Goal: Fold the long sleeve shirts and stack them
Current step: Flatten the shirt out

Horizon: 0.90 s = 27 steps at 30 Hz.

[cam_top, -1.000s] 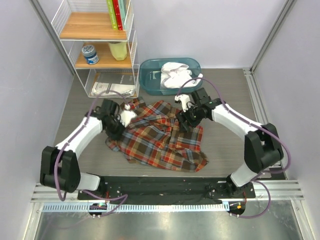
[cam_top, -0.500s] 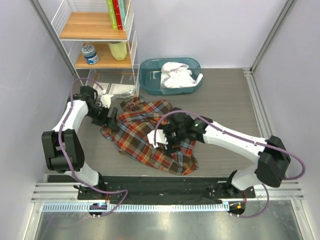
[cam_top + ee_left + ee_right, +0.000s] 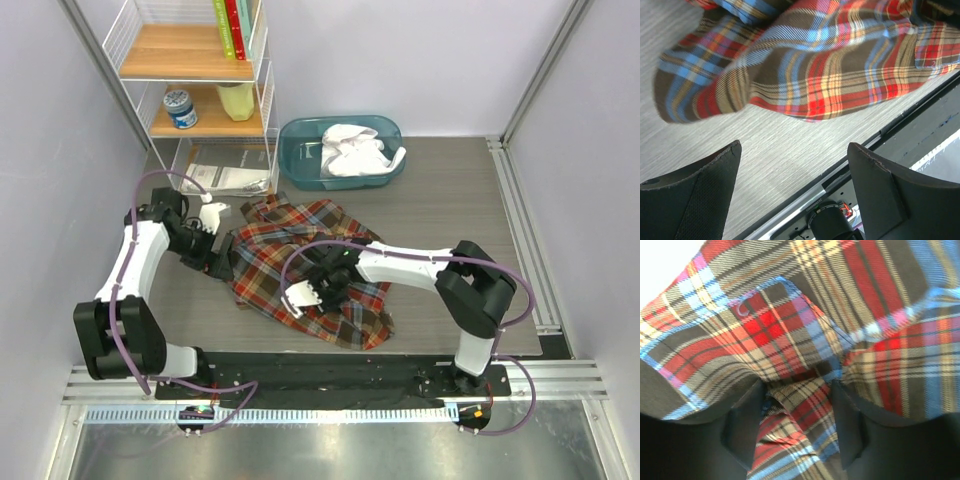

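Observation:
A red, brown, blue and yellow plaid shirt (image 3: 300,245) lies crumpled in the middle of the table. My right gripper (image 3: 318,290) is pressed down on its near part. In the right wrist view its fingers (image 3: 745,430) are closing on a raised fold of the plaid shirt (image 3: 790,315), still about half open. My left gripper (image 3: 222,252) hovers at the shirt's left edge, open wide. In the left wrist view the left gripper (image 3: 794,150) has only bare table between its fingers, with the plaid shirt (image 3: 815,65) beyond. A white shirt (image 3: 355,150) sits bunched in a teal bin (image 3: 300,135).
A wire shelf unit (image 3: 200,100) with books, a tin and a jar stands at the back left, with a bagged booklet (image 3: 225,175) on its lowest level. The black base rail (image 3: 330,370) runs along the near edge. Frame posts rise at the back corners.
The left gripper let go of the plaid shirt, opened and drew back to the left. The right arm swung in toward the near left, came down on the shirt and began closing on a fold.

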Each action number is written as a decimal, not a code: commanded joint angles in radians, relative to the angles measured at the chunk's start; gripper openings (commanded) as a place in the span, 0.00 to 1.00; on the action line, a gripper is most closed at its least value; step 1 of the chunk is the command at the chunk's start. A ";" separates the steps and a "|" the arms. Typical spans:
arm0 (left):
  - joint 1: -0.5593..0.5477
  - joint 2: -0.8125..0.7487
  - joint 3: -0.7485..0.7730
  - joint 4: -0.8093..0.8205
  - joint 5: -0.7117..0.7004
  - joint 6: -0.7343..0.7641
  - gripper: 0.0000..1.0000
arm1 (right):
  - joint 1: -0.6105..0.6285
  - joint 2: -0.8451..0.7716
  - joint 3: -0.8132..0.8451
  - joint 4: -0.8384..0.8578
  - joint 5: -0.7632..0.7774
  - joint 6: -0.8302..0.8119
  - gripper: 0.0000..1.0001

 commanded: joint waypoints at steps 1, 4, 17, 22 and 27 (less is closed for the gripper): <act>0.000 -0.046 -0.019 -0.009 0.019 0.035 0.87 | 0.004 -0.019 0.079 -0.005 0.041 -0.006 0.50; -0.001 -0.060 -0.008 -0.014 0.019 0.055 0.87 | 0.006 -0.068 0.108 -0.081 0.062 -0.002 0.33; -0.121 -0.102 0.020 -0.092 0.030 0.241 0.80 | -0.244 -0.585 -0.045 -0.262 0.222 0.176 0.01; -0.356 -0.196 -0.097 0.008 -0.120 0.275 0.83 | -0.356 -0.834 -0.259 -0.301 0.361 0.208 0.07; -0.527 -0.181 -0.245 0.141 -0.285 0.298 0.86 | -0.358 -0.968 -0.380 -0.335 0.420 0.250 0.70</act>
